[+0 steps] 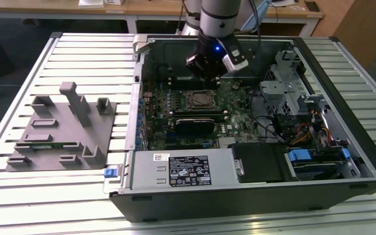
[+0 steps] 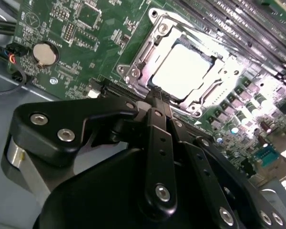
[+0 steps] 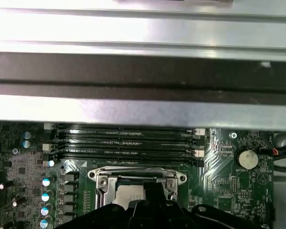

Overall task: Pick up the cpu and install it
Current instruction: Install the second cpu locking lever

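The cpu (image 2: 181, 71) is a bright silvery square lying flat inside the metal frame of the motherboard socket (image 2: 133, 71). In the exterior view the socket (image 1: 201, 99) sits mid-board in the open computer case. My black gripper (image 1: 207, 77) hangs just above and behind it. In the second wrist view the gripper (image 2: 155, 94) has its fingers drawn together to a narrow tip beside the socket's edge, with nothing between them. In the first wrist view the gripper (image 3: 148, 193) covers part of the socket (image 3: 133, 183), with a pale patch of the cpu (image 3: 126, 196) showing.
The open case (image 1: 344, 161) lies on a slatted metal table (image 1: 77, 49), with drive cages and cables at the exterior view's right. A grey plastic fixture (image 1: 64, 127) with upright blocks stands at the exterior view's left. Memory slots (image 3: 128, 143) and a coin cell (image 3: 246, 158) border the socket.
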Motion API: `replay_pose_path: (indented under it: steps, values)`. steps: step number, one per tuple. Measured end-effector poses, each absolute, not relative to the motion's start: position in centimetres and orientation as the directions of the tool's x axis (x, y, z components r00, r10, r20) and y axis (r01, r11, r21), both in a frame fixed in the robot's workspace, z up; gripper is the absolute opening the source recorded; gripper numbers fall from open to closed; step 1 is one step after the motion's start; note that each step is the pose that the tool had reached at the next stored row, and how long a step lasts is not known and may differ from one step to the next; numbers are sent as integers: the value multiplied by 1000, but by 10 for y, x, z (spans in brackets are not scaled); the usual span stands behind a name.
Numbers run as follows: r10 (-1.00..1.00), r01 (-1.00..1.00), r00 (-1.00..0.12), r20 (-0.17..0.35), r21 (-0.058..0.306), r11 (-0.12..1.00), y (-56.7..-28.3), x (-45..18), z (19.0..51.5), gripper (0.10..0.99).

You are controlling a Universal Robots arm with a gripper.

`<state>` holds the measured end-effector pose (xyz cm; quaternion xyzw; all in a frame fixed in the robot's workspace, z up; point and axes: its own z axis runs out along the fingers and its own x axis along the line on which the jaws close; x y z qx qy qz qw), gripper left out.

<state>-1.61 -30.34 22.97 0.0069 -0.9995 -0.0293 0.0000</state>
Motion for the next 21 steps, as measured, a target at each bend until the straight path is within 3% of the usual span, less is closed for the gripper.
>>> replay_pose_path:
  steps: [21]
  values:
    - [-14,-14,-1000,0,59,998,-320,-16,242,106]
